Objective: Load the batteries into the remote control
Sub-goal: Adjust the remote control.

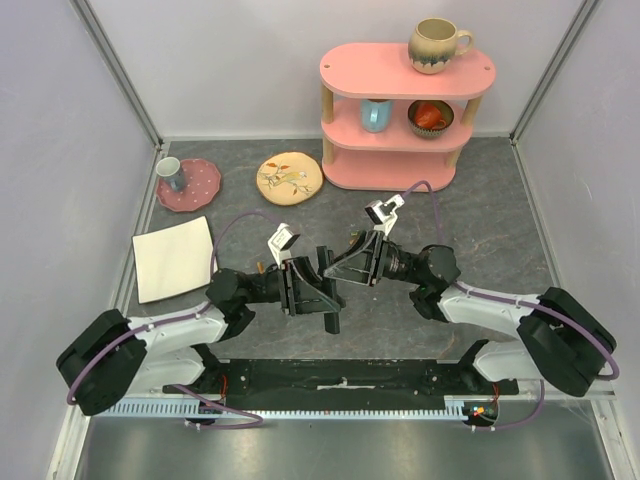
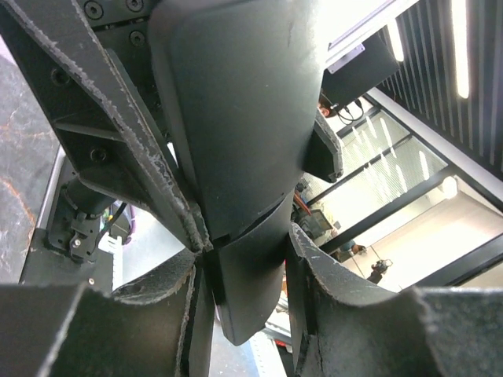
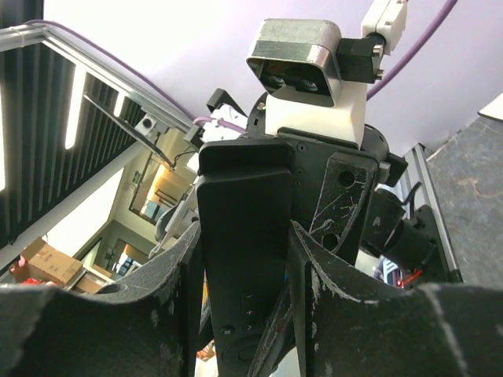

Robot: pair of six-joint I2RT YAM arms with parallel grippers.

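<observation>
Left hand [image 2: 247,306] and right hand [image 3: 244,314] both pinch the remote control [image 3: 244,212]; pink shelf [image 1: 370,68] stands well beyond

The shelf [image 1: 405,115] stands at the back of the table [image 1: 480,210]. On its top tier sits a mug [image 1: 438,45], and on its middle tier a cup [image 1: 376,114] sits left of a bowl [image 1: 431,118]. Left of the shelf lies a plate [image 1: 289,177]; farther left, a second plate [image 1: 195,190] bears a small cup [image 1: 170,173]; front-left lies a square plate [image 1: 173,258]. Before the shelf, the remote control [image 3: 244,236] sits between the left gripper [image 2: 244,314] and the right gripper [image 3: 240,314]
</observation>
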